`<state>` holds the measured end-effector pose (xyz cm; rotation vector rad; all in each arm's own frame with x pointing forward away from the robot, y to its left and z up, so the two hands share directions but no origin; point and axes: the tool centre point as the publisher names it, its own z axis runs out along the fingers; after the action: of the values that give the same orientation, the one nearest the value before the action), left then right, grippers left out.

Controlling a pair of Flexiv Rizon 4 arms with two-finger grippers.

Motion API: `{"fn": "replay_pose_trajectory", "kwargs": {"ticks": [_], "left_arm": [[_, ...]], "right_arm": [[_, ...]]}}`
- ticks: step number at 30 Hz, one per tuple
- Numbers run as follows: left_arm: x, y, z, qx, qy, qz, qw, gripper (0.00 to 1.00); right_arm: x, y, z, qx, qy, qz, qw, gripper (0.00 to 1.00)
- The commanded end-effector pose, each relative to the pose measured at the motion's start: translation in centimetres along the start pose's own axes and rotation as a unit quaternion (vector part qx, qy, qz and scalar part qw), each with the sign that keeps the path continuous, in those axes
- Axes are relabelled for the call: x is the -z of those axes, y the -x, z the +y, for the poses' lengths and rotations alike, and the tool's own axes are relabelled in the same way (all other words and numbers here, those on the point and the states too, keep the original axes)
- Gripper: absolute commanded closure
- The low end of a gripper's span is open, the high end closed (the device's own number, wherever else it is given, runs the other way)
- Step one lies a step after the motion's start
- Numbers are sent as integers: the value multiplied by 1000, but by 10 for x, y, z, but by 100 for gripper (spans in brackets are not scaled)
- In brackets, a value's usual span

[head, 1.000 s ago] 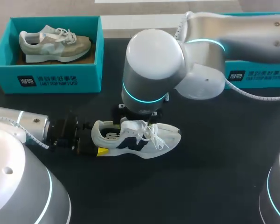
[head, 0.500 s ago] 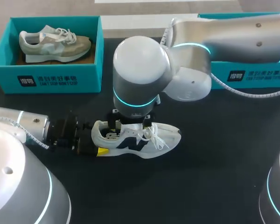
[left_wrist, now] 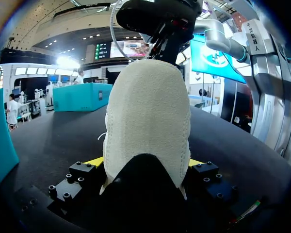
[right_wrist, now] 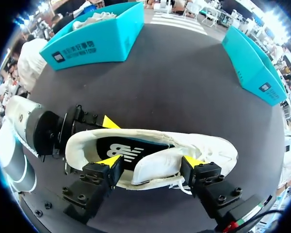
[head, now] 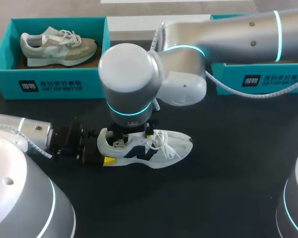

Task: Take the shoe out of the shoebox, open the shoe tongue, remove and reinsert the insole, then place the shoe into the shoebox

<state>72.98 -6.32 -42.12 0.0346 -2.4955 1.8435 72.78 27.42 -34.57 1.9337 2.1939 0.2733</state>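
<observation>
A white shoe (head: 156, 148) with a dark side logo lies on its sole on the black table, toe to the right. My left gripper (head: 102, 157) is shut on its heel (left_wrist: 148, 121), one yellow tip pressing each side. My right gripper (right_wrist: 151, 162) hangs open over the shoe's mouth. One of its fingers (right_wrist: 106, 165) is above the black insole (right_wrist: 121, 150), and the other stands at the laces. The white tongue (right_wrist: 155, 167) lies between them. In the head view the right wrist (head: 126, 82) hides most of that gripper.
A teal shoebox (head: 5, 64) at the back left holds a beige shoe (head: 57, 45). A second teal box (head: 268, 78) stands at the back right, partly behind my right arm. Bare black table lies in front of and to the right of the white shoe.
My right arm has slid left along the shoe to above its mouth, and its fingers have drawn closer together. The left gripper and the shoe have stayed put.
</observation>
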Motion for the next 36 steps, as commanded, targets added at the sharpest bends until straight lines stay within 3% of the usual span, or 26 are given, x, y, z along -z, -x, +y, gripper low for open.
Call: {"fn": "replay_pose_trajectory", "kwargs": {"ticks": [1,6,12,17,26,36], "left_arm": [[-3,2,7,0,1,1,1000,100],[-3,2,7,0,1,1,1000,100],[-3,2,7,0,1,1,1000,100],[-3,2,7,0,1,1,1000,100],[-3,2,7,0,1,1,1000,100],[-3,2,7,0,1,1,1000,100]], "right_arm": [[-1,-6,-5,-153,32,-105,982,46],[1,-2,-7,-160,28,-119,979,62],[5,2,-8,-159,17,-128,979,100],[11,6,-4,-125,8,-135,983,100],[25,32,0,-12,-17,-58,998,100],[38,44,4,79,-48,-11,996,100]]}}
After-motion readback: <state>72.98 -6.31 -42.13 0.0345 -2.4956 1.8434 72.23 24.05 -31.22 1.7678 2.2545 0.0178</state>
